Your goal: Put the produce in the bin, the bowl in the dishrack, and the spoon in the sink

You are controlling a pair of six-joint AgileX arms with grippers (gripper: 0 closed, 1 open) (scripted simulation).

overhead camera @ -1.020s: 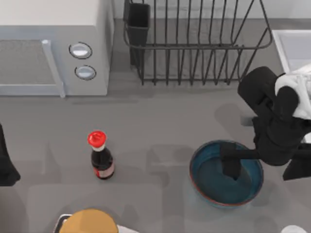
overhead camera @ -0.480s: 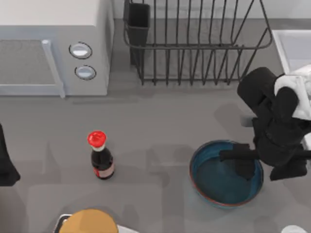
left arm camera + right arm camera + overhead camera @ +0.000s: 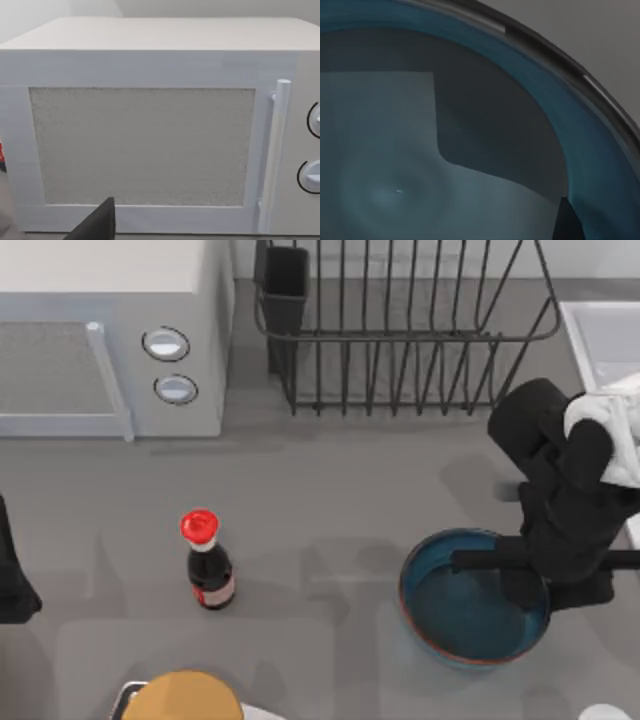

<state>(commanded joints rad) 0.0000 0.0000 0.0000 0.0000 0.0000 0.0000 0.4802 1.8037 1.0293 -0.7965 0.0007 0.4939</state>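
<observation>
The teal-blue bowl (image 3: 460,615) with its reddish-brown rim sits on the counter at the front right. My right gripper (image 3: 552,590) reaches down over the bowl's right rim, one finger inside and one outside, shut on that rim. The right wrist view looks into the bowl (image 3: 395,165) from close up, with a dark fingertip (image 3: 567,222) against its inner wall. The black wire dishrack (image 3: 400,330) stands at the back centre, the pale sink (image 3: 600,340) at the back right. My left arm (image 3: 12,575) is parked at the left edge. The produce and the spoon are out of view.
A white microwave (image 3: 100,340) with two round knobs fills the back left and faces the left wrist camera (image 3: 150,150). A red-capped dark sauce bottle (image 3: 208,565) stands left of centre. An orange-brown rounded thing (image 3: 180,698) lies at the front edge.
My right gripper's inner finger slid from the bowl's middle to its right rim. In the last half second the bowl shifted slightly right.
</observation>
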